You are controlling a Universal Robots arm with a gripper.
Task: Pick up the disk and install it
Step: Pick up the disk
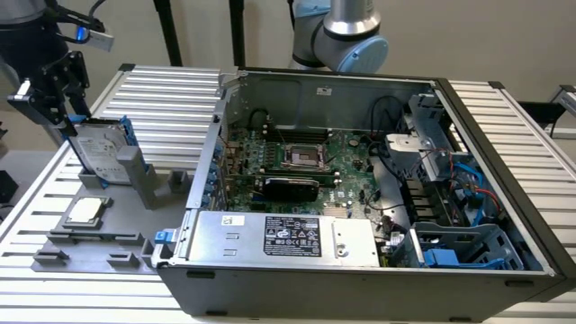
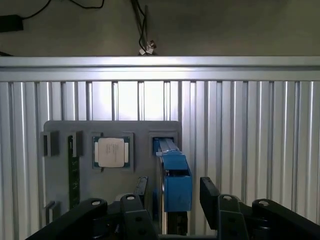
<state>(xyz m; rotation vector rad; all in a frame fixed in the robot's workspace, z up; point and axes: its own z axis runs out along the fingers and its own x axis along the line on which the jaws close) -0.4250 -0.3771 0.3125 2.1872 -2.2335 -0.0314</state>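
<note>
jaws spread wide and empty: my gripper (image 2: 175, 187) hangs over the flat silver-grey metal disk (image 1: 97, 154) with its white label, one finger on each side of its blue plastic carrier frame, apart from it as far as i can judge. the disk stands upright on edge in the grey plastic holder tray (image 1: 135, 185), likely so its top edge is free to close on. near it on that tray lies the small square silver chip (image 1: 85, 210), clear of my fingers. the tray rests on the ribbed aluminium table (image 1: 171, 88), at the exterior view's left. farther, to the exterior view's right, stands the open dark computer case (image 1: 270, 88), a large silver box with black label (image 1: 288, 236) along its near side, cables crowding its blue drive cage (image 1: 459, 250).
</note>
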